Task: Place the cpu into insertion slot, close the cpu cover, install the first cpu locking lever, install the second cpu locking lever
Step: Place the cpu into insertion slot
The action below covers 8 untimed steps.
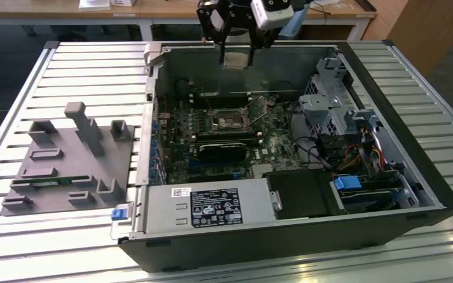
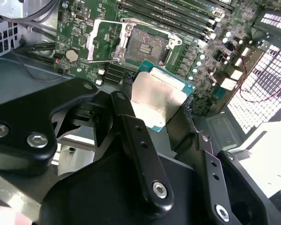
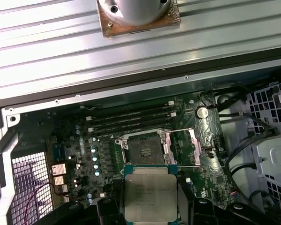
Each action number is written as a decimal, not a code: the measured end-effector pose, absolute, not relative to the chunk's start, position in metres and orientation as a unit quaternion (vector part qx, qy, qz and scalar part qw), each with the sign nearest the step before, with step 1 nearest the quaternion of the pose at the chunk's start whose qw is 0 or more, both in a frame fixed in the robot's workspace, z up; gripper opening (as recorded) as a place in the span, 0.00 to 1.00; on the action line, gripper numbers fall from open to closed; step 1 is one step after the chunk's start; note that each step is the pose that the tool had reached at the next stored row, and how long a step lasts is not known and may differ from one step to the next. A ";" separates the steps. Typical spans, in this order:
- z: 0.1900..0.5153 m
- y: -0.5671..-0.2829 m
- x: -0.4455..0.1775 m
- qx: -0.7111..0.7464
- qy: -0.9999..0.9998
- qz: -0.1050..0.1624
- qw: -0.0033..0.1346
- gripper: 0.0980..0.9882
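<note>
My gripper (image 1: pixel 236 54) hangs above the insertion slot in the open computer case, shut on the cpu (image 1: pixel 237 61). In both wrist views the cpu (image 2: pixel 157 96) (image 3: pixel 151 192) is a flat silver-grey square with a green rim, clamped by its edges between the black fingers (image 2: pixel 131 126). The insertion slot (image 1: pixel 230 122) (image 2: pixel 147 43) (image 3: pixel 147 150) lies bare on the green board below, its pin field showing. The cpu cover (image 2: pixel 92 43) (image 3: pixel 193 145) is swung open beside the slot, with thin lever rods around the socket.
The case (image 1: pixel 353 59) stands on a slatted metal table (image 1: pixel 92 71). Memory slots (image 3: pixel 131 119) run beside the socket. A black block (image 1: pixel 225 150), a power supply (image 1: pixel 210 206) and a drive cage (image 1: pixel 332 109) fill the case. A grey fixture (image 1: pixel 69 159) with posts stands at the exterior view's left.
</note>
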<state>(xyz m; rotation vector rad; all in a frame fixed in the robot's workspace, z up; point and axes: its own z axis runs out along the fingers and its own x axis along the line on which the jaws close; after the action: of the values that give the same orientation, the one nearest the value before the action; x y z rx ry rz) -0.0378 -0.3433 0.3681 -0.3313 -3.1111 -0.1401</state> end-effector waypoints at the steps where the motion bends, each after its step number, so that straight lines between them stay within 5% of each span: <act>1: 0.368 -0.343 -0.038 -0.109 -0.993 -0.045 0.005 0.50; 8: 0.368 -0.343 -0.038 -0.129 -0.991 -0.045 0.004 0.50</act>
<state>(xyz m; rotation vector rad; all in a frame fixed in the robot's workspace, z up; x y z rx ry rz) -0.0378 -0.3433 0.3677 -0.4036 -3.1046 -0.1406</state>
